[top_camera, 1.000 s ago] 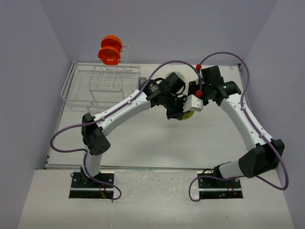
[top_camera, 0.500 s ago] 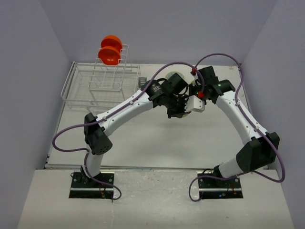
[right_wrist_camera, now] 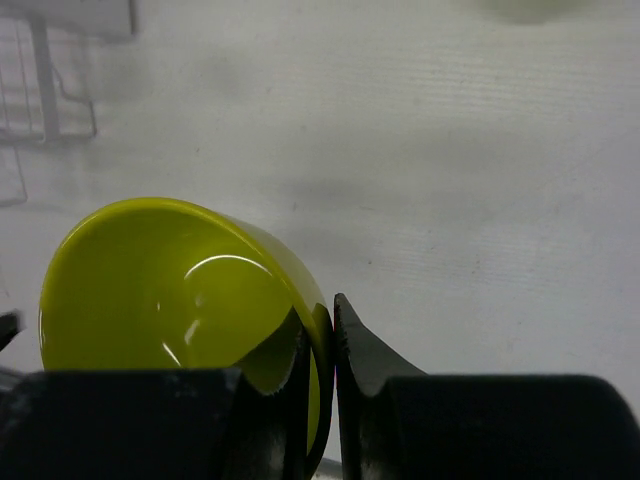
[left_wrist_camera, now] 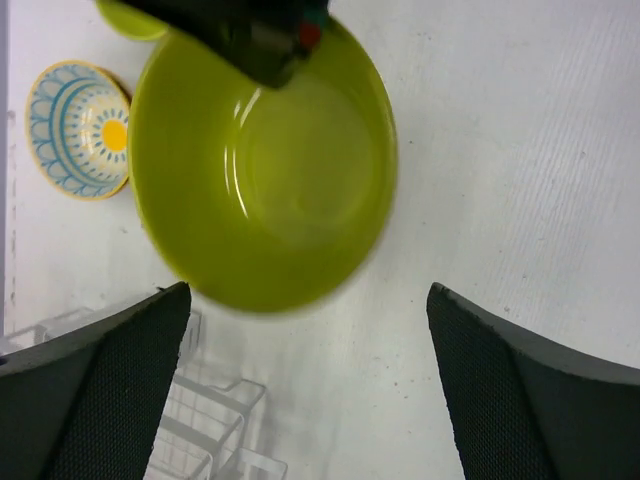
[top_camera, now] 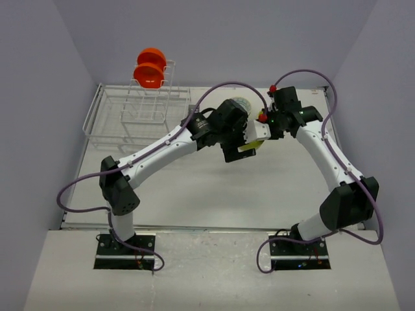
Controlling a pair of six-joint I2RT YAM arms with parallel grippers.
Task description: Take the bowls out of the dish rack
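Top external: fixed high behind the arm bases, facing down and forward. It is far enough back to take in the whole tabletop (top_camera: 214,188), both arms and the dish rack (top_camera: 136,116).

Left wrist: looks down at a slant past the left tool (left_wrist_camera: 308,290), close above the lime-green bowl (left_wrist_camera: 265,170), which sits ahead of its fingers.

Right wrist: looks along the right tool (right_wrist_camera: 325,330), very near, with the bowl's rim at its fingertips.

Overlap: all three views share this bowl. Both wrist views catch rack wires at a frame edge.
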